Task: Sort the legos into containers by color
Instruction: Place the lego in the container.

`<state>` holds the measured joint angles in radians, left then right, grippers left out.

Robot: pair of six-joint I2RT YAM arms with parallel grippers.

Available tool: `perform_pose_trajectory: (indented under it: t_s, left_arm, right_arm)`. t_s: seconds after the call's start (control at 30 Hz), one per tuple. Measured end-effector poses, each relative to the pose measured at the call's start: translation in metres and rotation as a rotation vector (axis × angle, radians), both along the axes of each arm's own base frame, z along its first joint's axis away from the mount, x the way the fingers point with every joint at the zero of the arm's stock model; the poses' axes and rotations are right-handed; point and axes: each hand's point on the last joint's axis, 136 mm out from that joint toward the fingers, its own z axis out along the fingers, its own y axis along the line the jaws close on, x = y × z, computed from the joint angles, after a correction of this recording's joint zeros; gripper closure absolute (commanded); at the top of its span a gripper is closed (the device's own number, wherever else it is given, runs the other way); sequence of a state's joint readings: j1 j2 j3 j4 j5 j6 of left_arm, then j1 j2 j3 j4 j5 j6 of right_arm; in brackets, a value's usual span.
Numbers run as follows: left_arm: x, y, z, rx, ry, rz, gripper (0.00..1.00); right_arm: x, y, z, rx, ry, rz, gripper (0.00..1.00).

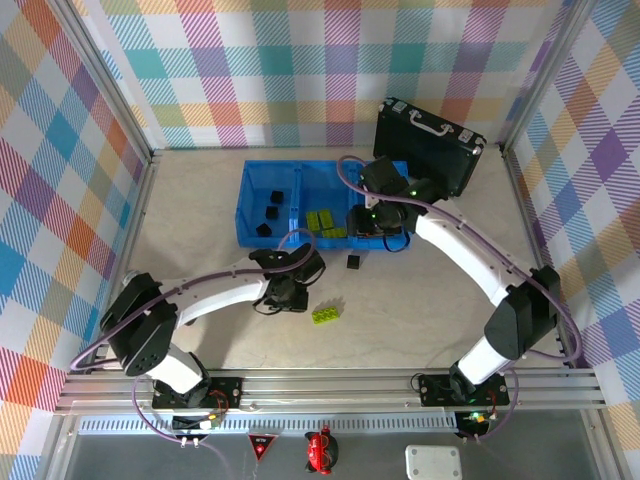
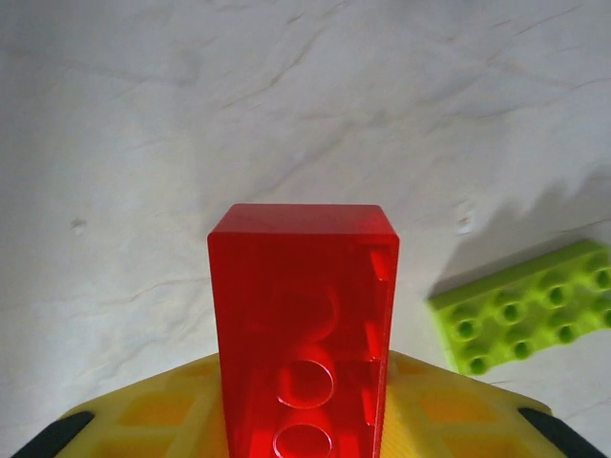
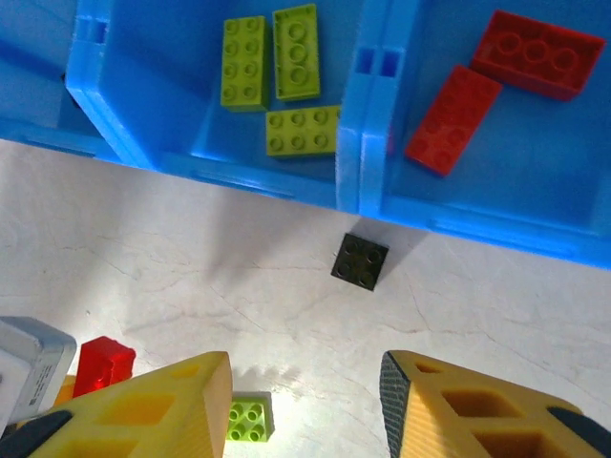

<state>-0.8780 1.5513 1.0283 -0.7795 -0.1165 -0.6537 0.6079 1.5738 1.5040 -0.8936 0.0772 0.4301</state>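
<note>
The left pincer [image 2: 304,386] is clenched on a red brick [image 2: 304,315]. The brick's long axis points straight out past the fingertips, over the bare worktop [image 2: 239,114], and its lower end is cut off by the frame. A green brick [image 2: 523,320] lies flat just right of it, studs up, its far end cut off at the picture's edge. From above, this brick [image 1: 325,314] sits near the middle of the worktop, long axis roughly parallel to the near edge. In the right wrist view it is half hidden behind a finger.

The right pincer [image 3: 305,382] is released, jaws apart with nothing between them. It hangs over the tray, close to its near wall. A black brick [image 3: 361,260] lies studs up just beside that wall, in front of the divider between the middle and right compartments.

The middle compartment holds three green bricks [image 3: 296,52]: two lie side by side with long axes toward the far edge, and the third lies crosswise. The right compartment holds two red bricks [image 3: 453,119], both slanted. From above, the right arm hides most of that compartment. The left one holds three black bricks [image 1: 270,213], too small to read. A case [image 1: 430,140] stands at the far right corner.
</note>
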Motion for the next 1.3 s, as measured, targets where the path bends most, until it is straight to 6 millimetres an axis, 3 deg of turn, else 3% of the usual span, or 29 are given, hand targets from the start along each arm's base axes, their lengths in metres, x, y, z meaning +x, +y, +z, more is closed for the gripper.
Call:
perform_pose_trajectory:
  t_s: [0.37, 0.6, 0.83, 1.3]
  left_arm:
    - [0.041, -0.072, 0.020, -0.087, -0.008, -0.130, 0.63]
    - [0.073, -0.125, 0.035, -0.165, -0.034, -0.204, 0.63]
    - [0.102, -0.165, 0.048, -0.209, -0.075, -0.255, 0.63]
    - [0.148, -0.211, 0.060, -0.265, -0.150, -0.256, 0.63]
  right_arm:
    - [-0.024, -0.056, -0.022, -0.052, 0.043, -0.137, 0.52]
    - [-0.047, -0.076, -0.023, -0.056, 0.041, -0.172, 0.52]
    - [-0.073, -0.092, -0.028, -0.062, 0.050, -0.186, 0.52]
    - [-0.107, -0.126, 0.011, -0.012, -0.157, -0.189, 0.47]
